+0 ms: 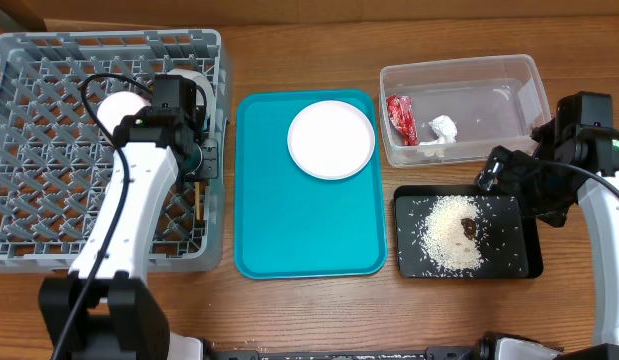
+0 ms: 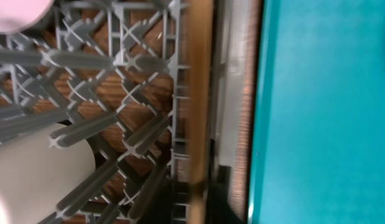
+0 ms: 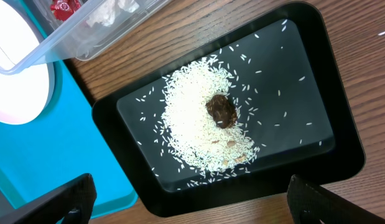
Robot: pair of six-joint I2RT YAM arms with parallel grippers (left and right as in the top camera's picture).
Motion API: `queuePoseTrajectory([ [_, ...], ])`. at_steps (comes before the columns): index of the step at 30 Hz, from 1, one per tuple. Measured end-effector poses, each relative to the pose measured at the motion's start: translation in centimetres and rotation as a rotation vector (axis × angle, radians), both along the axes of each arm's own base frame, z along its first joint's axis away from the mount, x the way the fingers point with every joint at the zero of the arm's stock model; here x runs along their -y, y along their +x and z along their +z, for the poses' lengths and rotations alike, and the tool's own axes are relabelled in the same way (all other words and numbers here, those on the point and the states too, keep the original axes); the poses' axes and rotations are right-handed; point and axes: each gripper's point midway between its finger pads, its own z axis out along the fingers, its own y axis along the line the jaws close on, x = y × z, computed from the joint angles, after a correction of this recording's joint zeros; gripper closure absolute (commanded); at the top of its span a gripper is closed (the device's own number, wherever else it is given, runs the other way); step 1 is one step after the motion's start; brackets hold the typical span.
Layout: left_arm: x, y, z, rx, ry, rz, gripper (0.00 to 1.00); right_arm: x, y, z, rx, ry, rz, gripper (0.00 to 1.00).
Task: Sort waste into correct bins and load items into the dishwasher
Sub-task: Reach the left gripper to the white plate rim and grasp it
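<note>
Left tool [image 1: 203, 158] at the dish rack's [image 1: 89, 45] right wall, can't tell its grip; I'd lift straight up, slowly. Right tool [image 3: 192, 208] hangs released.

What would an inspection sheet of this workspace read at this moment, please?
Surface: wooden table, no spill seen.
Job's things: white plate on teal tray; red wrapper and white tissue in clear tub; rice with brown lump in black tray; grey rack holds pale dishes, partly hidden by the left arm.
Clutter: nothing seen.
Grippers: left pincer by the rack's right wall, state unclear; right pincer open, empty, above the black tray.
Cables: black cable loops over the rack.
Surroundings: nothing seen.
</note>
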Motion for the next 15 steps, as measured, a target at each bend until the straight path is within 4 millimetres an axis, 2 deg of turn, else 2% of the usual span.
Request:
queuePoseTrajectory([
  [2, -0.2, -0.1, -0.5, -0.017, 0.000, 0.005, 0.45, 0.0, 0.0, 0.0, 0.000, 0.000, 0.000, 0.00],
  [6, -0.1, -0.3, -0.3, -0.024, -0.011, 0.007, 0.41, 0.0, 0.0, 0.0, 0.001, -0.001, 0.000, 0.00],
  [8, 0.4, -0.1, 0.5, -0.010, -0.033, 0.000, 0.36, 0.0, 0.0, 0.0, 0.000, 0.000, 0.000, 0.00],
  [10, 1.5, 1.0, 2.3, 0.054, -0.078, -0.024, 0.30, 0.0, 0.0, 0.0, 0.000, 0.000, 0.000, 0.00],
  [12, 3.7, 2.5, 5.3, 0.169, -0.134, -0.080, 0.30, 0.0, 0.0, 0.0, 0.000, 0.000, 0.000, 0.00],
  [15, 8.2, 3.8, 9.2, 0.318, -0.191, -0.219, 0.31, 0.0, 0.0, 0.0, 0.001, -0.001, 0.000, 0.00],
])
